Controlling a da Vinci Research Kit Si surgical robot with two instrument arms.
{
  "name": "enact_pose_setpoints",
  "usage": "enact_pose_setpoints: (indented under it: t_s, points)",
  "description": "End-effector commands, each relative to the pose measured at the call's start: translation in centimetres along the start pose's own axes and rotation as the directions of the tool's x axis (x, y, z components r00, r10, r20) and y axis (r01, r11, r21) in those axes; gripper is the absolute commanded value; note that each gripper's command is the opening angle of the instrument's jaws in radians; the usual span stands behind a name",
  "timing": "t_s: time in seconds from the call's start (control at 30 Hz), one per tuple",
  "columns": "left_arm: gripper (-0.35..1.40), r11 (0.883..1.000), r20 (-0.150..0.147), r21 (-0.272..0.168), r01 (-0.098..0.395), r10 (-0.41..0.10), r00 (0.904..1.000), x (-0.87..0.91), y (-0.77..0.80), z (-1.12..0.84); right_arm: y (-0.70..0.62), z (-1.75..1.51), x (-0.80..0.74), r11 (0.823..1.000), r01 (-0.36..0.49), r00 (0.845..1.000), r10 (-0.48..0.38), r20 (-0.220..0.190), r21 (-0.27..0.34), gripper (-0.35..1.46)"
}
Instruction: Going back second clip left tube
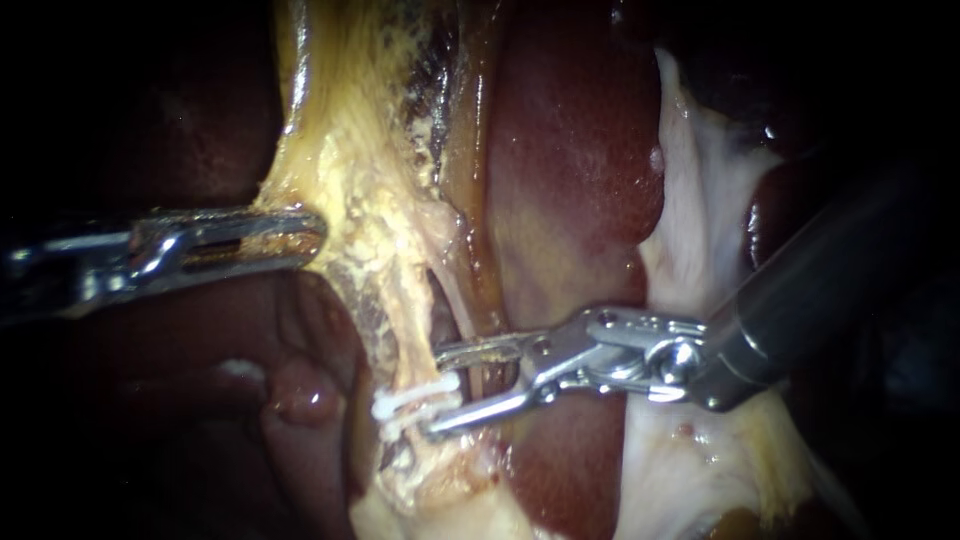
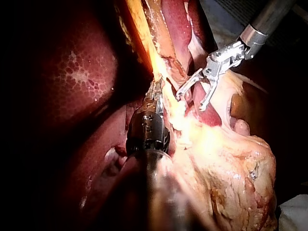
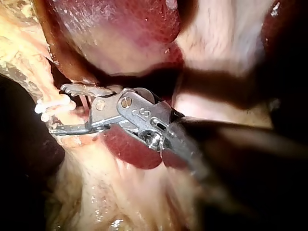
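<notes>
Two white clips [image 1: 415,400] sit close together across the yellowish left tube [image 1: 405,340]. My right instrument [image 1: 437,392] comes in from the right with its jaws open. Its jaw tips stand just beside the clips, one above them and one below. A thin strand [image 1: 478,375] runs through the gap without being gripped. The right wrist view shows the same open jaws [image 3: 57,108] at the clips [image 3: 50,108]. Higher up, my left instrument [image 1: 310,235] is shut on the yellow fatty tissue [image 1: 340,170] and holds it taut; its tip [image 2: 154,94] shows in the left wrist view.
The dark red liver [image 1: 570,180] lies behind the tubes. Pale white tissue [image 1: 700,200] spreads under my right instrument's shaft [image 1: 810,290]. A rounded pink lump [image 1: 305,400] sits left of the clips. Yellow fat [image 2: 231,163] fills the near side in the left wrist view.
</notes>
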State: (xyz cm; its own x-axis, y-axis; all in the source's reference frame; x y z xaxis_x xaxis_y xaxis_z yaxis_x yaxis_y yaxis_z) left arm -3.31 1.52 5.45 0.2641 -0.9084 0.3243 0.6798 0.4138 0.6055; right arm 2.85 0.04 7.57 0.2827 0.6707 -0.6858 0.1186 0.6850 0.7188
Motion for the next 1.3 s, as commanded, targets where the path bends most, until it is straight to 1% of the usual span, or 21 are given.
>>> enact_pose_setpoints:
  t_s: [0.03,0.13,0.2,0.27,0.37,0.47,0.57,0.63,0.7,0.73,0.87,1.0,1.17,1.3]
  points:
    - [-0.35,1.000,0.000,-0.002,0.000,0.000,1.0000,0.00,0.00,0.00,-0.03,-0.08,0.05,1.000,0.009,1.000,-0.009,-0.005,-0.005,0.60]
    - [-0.35,1.000,0.000,-0.002,0.000,0.000,1.0000,0.00,0.00,0.00,-0.11,-0.38,0.26,0.999,0.031,0.999,-0.032,-0.036,-0.018,0.60]
    - [-0.35,1.000,0.000,-0.002,0.000,0.000,1.0000,0.00,0.01,0.01,-0.18,-0.58,0.43,0.998,0.060,0.997,-0.061,-0.055,-0.030,0.60]
    - [-0.35,1.000,0.000,-0.002,0.000,0.000,1.0000,0.00,0.01,0.01,-0.25,-0.76,0.60,0.995,0.095,0.992,-0.097,-0.075,-0.041,0.60]
    - [-0.35,1.000,0.002,-0.004,0.000,0.000,1.0000,0.02,0.00,0.04,-0.34,-0.95,0.81,0.989,0.139,0.985,-0.144,-0.096,-0.054,0.60]
    - [-0.35,1.000,0.004,-0.006,-0.001,0.001,1.0000,0.04,-0.01,0.08,-0.42,-1.04,0.92,0.985,0.161,0.981,-0.166,-0.100,-0.054,0.60]
    - [-0.35,1.000,0.006,-0.009,-0.003,0.003,1.0000,0.08,0.01,0.14,-0.47,-1.05,0.94,0.983,0.178,0.978,-0.183,-0.098,-0.054,0.60]
    - [-0.35,1.000,0.013,-0.012,-0.005,0.006,0.9999,0.12,0.04,0.22,-0.47,-1.03,0.93,0.981,0.185,0.977,-0.190,-0.097,-0.054,0.60]
    - [-0.35,1.000,0.002,-0.012,-0.016,0.016,0.9999,0.18,0.08,0.34,-0.46,-1.03,0.91,0.981,0.186,0.977,-0.191,-0.097,-0.055,0.60]
    - [-0.35,1.000,0.000,-0.012,-0.013,0.013,0.9999,0.21,0.11,0.39,-0.45,-1.03,0.90,0.981,0.186,0.977,-0.191,-0.097,-0.055,0.60]
    - [-0.35,1.000,-0.024,-0.011,-0.006,0.005,0.9997,0.33,0.21,0.68,-0.45,-1.02,0.87,0.980,0.188,0.977,-0.193,-0.096,-0.059,0.60]
    - [-0.35,1.000,-0.043,-0.005,-0.005,0.005,0.9991,0.38,0.25,0.91,-0.45,-1.01,0.87,0.980,0.189,0.976,-0.193,-0.096,-0.056,0.60]
    - [-0.35,1.000,-0.053,-0.001,-0.005,0.005,0.9986,0.38,0.21,1.06,-0.45,-1.00,0.87,0.981,0.189,0.976,-0.193,-0.096,-0.053,0.60]
    - [-0.35,1.000,-0.054,0.003,-0.005,0.005,0.9985,0.39,0.19,1.10,-0.45,-1.00,0.87,0.981,0.189,0.976,-0.193,-0.096,-0.053,0.60]
